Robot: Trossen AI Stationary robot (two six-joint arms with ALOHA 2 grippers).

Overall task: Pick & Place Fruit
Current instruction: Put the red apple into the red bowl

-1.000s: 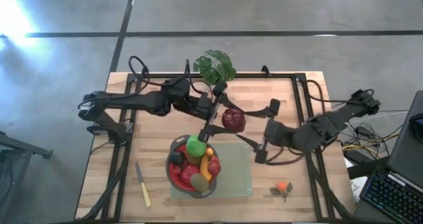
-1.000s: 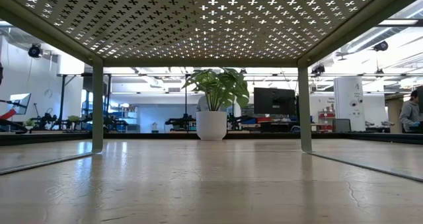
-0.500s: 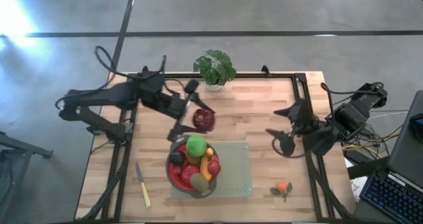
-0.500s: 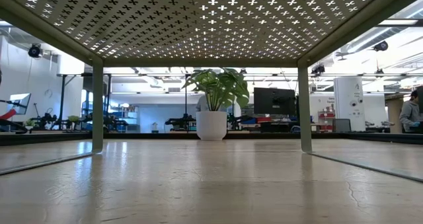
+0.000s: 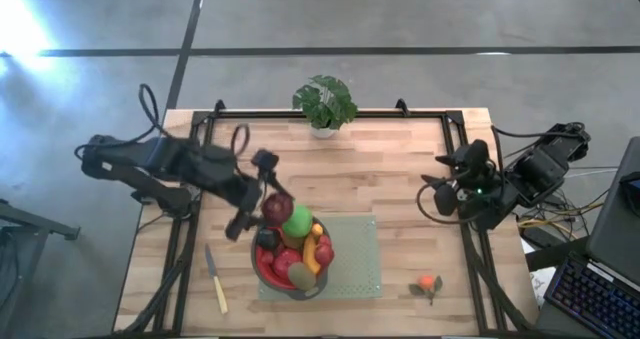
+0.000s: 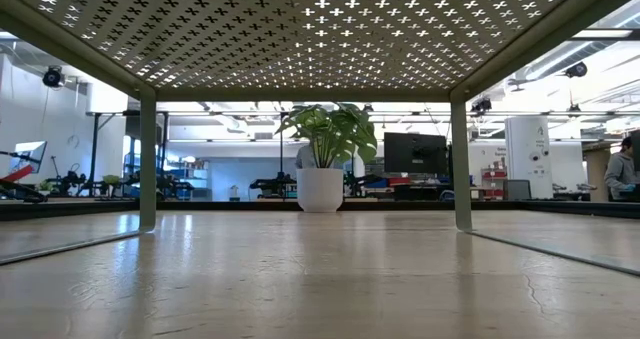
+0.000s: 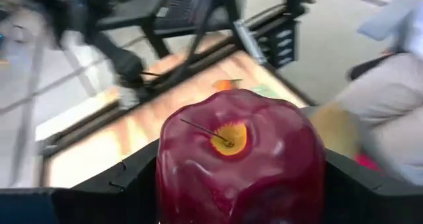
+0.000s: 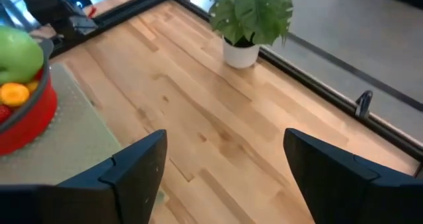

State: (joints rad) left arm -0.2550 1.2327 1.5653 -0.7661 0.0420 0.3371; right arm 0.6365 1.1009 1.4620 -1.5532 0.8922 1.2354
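While clamped: L hand (image 5: 262,197) w/ apple (image 7: 240,159)

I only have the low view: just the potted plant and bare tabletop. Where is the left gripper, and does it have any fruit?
Observer: The left gripper is shut on a dark-red lumpy toy fruit, at the rim of the red round bowl.
Operator: Is that bowl empty?
Observer: No, a green ball sits on top of several other pieces.
Operator: And the right arm?
Observer: The right gripper is open and holds nothing, near the table's right edge.
Operator: Any fruit left outside?
Observer: A small orange fruit lies beside the green mat.
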